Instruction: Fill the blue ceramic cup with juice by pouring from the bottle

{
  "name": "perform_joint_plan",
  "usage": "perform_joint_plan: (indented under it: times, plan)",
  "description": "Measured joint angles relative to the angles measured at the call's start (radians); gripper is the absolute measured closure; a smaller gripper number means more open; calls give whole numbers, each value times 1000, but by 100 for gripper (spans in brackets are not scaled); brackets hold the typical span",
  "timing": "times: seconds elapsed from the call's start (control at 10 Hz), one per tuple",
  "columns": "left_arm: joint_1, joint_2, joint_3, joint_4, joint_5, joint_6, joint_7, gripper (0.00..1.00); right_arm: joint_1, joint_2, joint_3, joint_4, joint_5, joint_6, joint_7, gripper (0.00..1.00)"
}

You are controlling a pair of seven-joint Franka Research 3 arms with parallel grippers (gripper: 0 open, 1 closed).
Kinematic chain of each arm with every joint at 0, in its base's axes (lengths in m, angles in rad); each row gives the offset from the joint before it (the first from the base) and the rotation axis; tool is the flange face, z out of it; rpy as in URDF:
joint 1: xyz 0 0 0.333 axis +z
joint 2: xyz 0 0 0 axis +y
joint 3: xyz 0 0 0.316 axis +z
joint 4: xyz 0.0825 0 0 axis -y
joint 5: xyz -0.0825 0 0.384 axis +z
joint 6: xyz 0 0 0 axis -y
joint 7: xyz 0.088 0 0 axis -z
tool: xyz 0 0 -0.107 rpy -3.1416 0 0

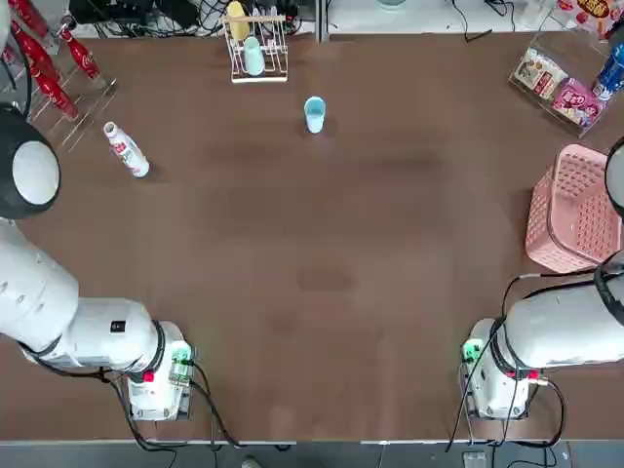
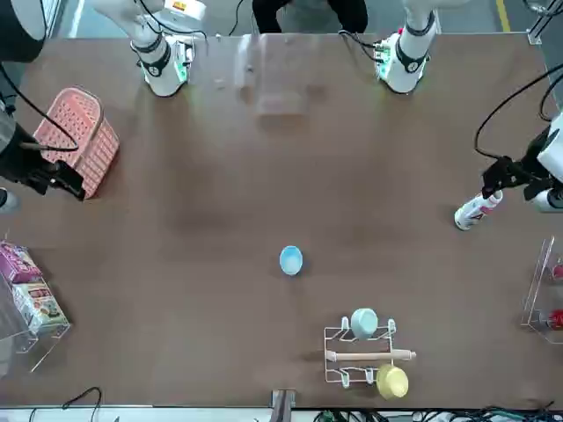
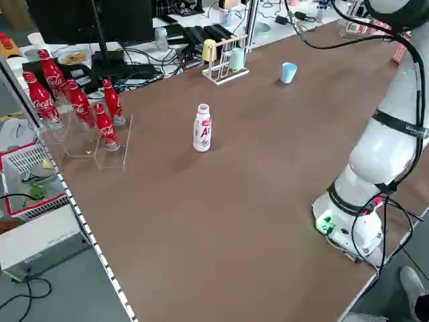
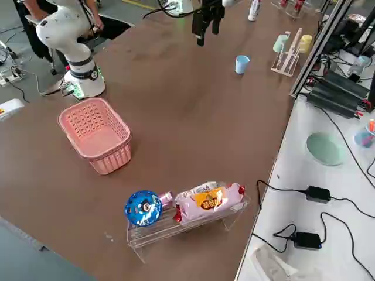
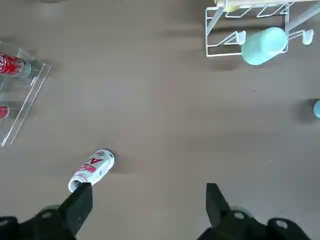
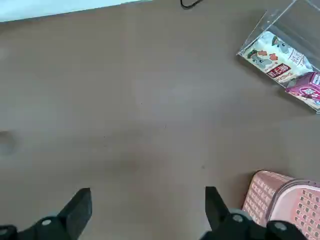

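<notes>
Brown table [image 1: 322,234], widest thing here. Left arm [image 1: 97,322] and right arm [image 1: 565,331] rise from the near edge, one at each side.

Pink basket [image 1: 575,210], perforated, on the table's right side. Clear stand with red bottles [image 3: 87,141] at the far left; clear snack stand [image 4: 176,225] at the far right, holding packets and a blue can.

White rack [image 1: 258,49] near the far edge, with a mint cup [image 1: 253,57] and a yellow cup [image 1: 237,19] on it.

Left gripper [image 5: 150,185]: above the left side, released, nothing between its fingers. Right gripper [image 6: 149,189]: above the right side, likewise spread and unladen; its height over the table is hard to judge, probably well up.

White bottle [image 3: 202,129], red-and-pink label: upright on the left side, near the stand of red bottles.

Blue cup [image 1: 314,115]: smallest of the lot, handleless, upright with mouth up, around mid-table toward the far edge, near the rack.
</notes>
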Motion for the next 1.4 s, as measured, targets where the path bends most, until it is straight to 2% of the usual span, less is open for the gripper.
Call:
perform_joint_plan:
  times: [0.4, 0.7, 0.9, 1.1, 1.4]
  plan:
    - [3, 0, 1, -1, -23, -11, 57, 0, 0, 0, 0, 0, 0, -2, 0, 0]
    - [47, 0, 5, -3, -46, -20, 228, 0, 1, 0, 1, 0, 0, -2, 0, 0]
    - [134, 2, 6, -7, -118, -21, 355, 0, 3, 0, 3, 0, 0, 0, -3, 0]
    - [226, 27, 8, -19, -206, -20, 593, 0, 14, 0, 8, -3, 1, 16, -45, 0]
    - [358, 81, 9, -20, -316, -21, 900, 0, 28, 21, 10, -24, 6, 67, -304, 0]
